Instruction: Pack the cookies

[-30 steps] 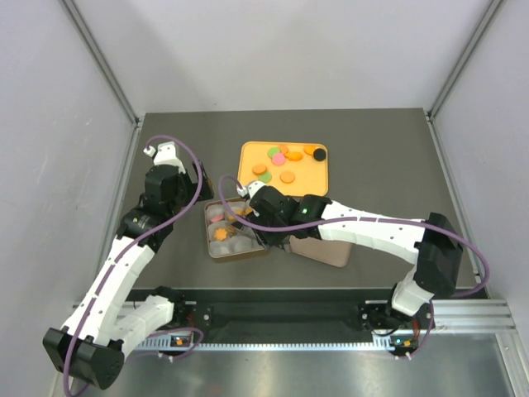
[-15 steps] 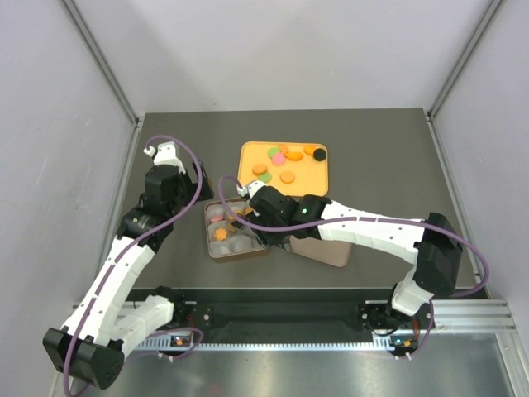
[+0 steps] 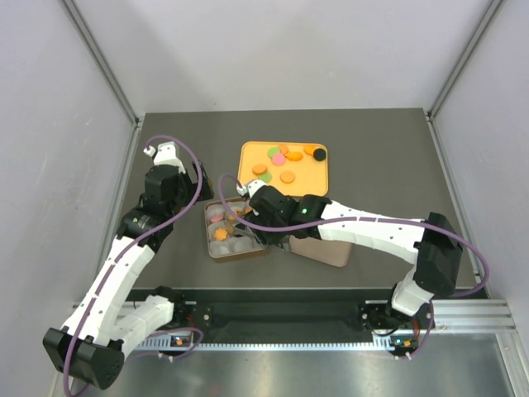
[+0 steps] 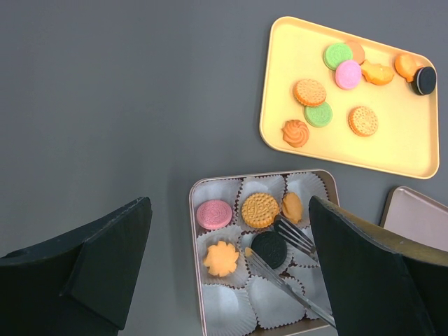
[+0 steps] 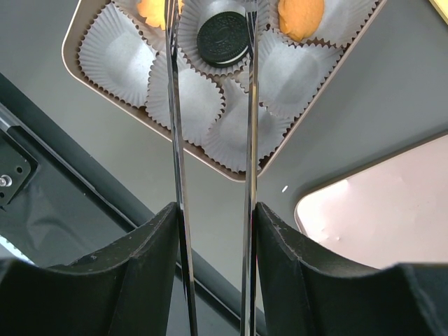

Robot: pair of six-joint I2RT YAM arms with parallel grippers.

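my right gripper clamps the tongs, tips either side of the black cookie lying in a paper cup of the tin, by the surface's near edge. i would loosen the squeeze, then lift straight. left gripper spread wide, empty.

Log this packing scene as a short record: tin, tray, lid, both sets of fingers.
tin: white paper cups, five holding cookies
tray: yellow, ten loose cookies
lid: flat on the table beside the tin
right fingers: clamped on metal tongs, tips either side of the black cookie in its cup
left fingers: open, empty
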